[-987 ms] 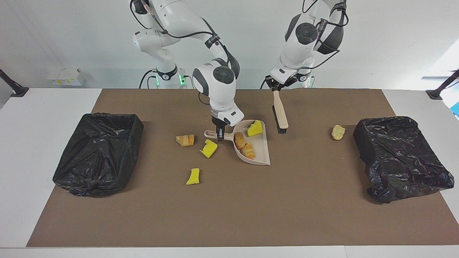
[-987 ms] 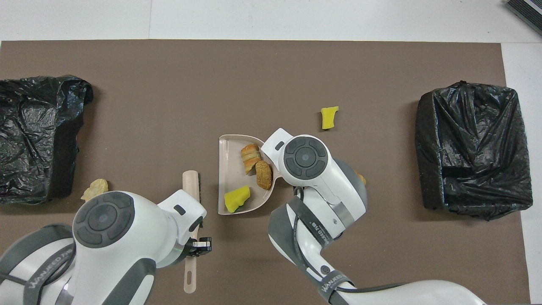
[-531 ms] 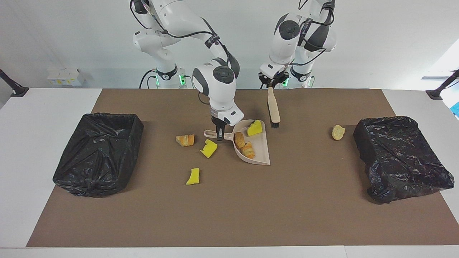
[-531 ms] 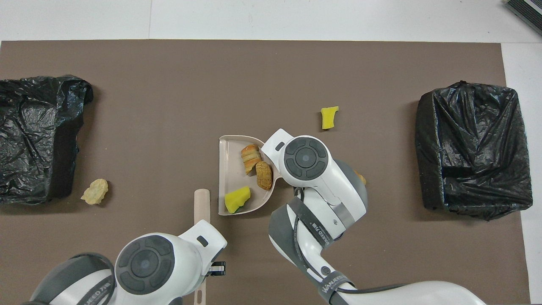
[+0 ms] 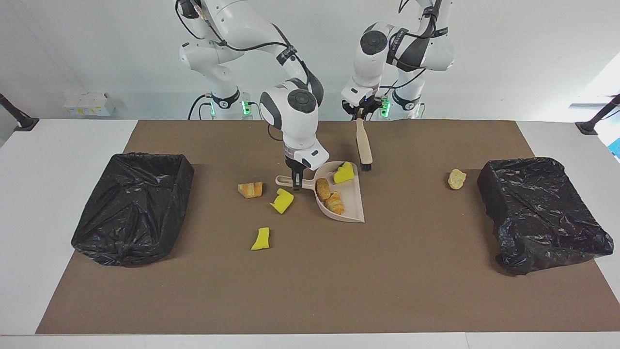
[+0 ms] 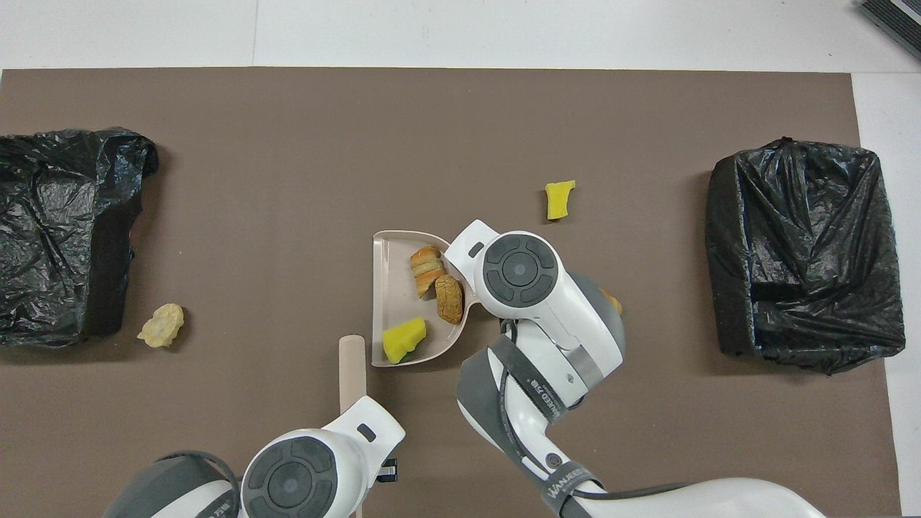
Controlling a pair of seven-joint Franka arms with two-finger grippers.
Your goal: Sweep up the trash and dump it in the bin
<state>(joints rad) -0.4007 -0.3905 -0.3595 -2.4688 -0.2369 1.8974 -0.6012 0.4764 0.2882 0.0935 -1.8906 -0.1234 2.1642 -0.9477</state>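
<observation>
A beige dustpan (image 5: 349, 199) (image 6: 391, 288) lies mid-mat with my right gripper (image 5: 296, 183) shut on its handle. In it are a yellow sponge bit (image 5: 344, 173) and two bread lumps (image 5: 329, 196). My left gripper (image 5: 359, 115) is shut on the handle of the beige brush (image 5: 364, 145) (image 6: 351, 363). The brush hangs bristles-down beside the pan's corner nearest the robots. Loose trash on the mat: an orange chunk (image 5: 250, 189), two yellow bits (image 5: 282, 200) (image 5: 261, 238), and a pale lump (image 5: 456, 179) (image 6: 162, 325). Both grippers are hidden under their wrists in the overhead view.
A black-bagged bin (image 5: 133, 208) (image 6: 806, 252) stands at the right arm's end of the brown mat. Another bin (image 5: 542, 213) (image 6: 65, 230) stands at the left arm's end, close to the pale lump.
My left arm has carried the brush toward the robots and closer to the dustpan. The right gripper, dustpan and trash have not moved.
</observation>
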